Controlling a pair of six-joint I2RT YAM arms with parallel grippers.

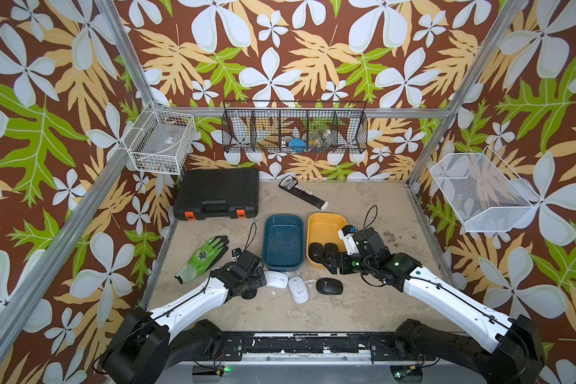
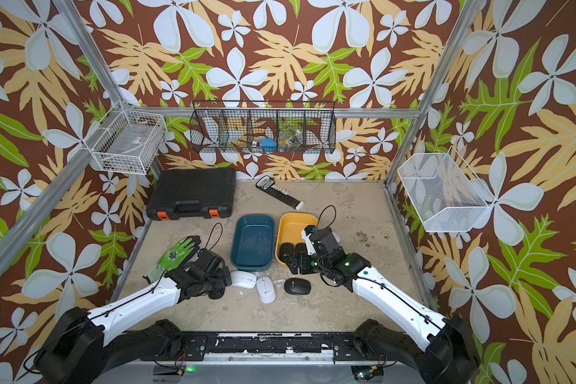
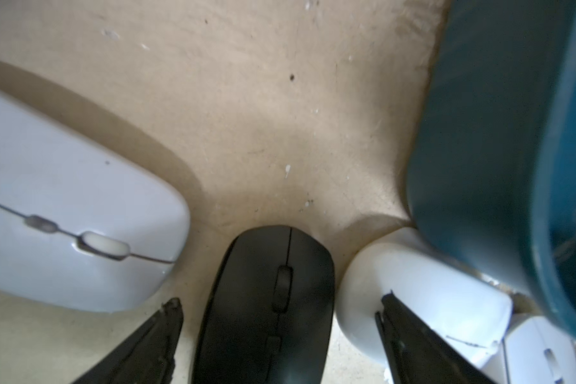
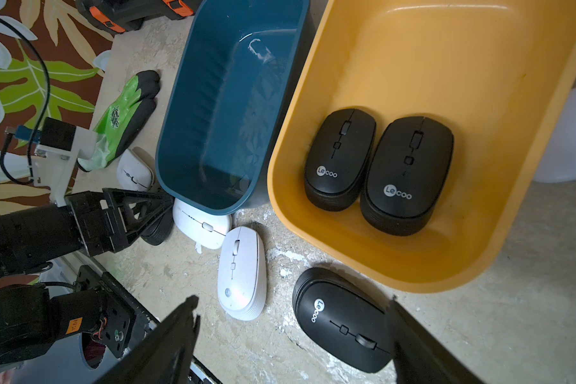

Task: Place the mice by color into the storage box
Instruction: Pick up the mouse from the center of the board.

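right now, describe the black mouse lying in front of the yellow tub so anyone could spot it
Find the yellow tub, right beside the blue tub. Just off its near rim, on the bare table, lies the black mouse. The other two black mice nearby sit inside the tub, and its table neighbour is a white mouse.

Left tool [image 3: 280,299] pocket is tight: white mouse [image 3: 74,216] on one flank, second white mouse [image 3: 413,286] wedged against blue bin [image 3: 512,149] on the other. Front worktop [image 1: 330,316] open. Yellow bin [image 1: 325,226]: far half free, two black mice [image 4: 340,156] at near end.
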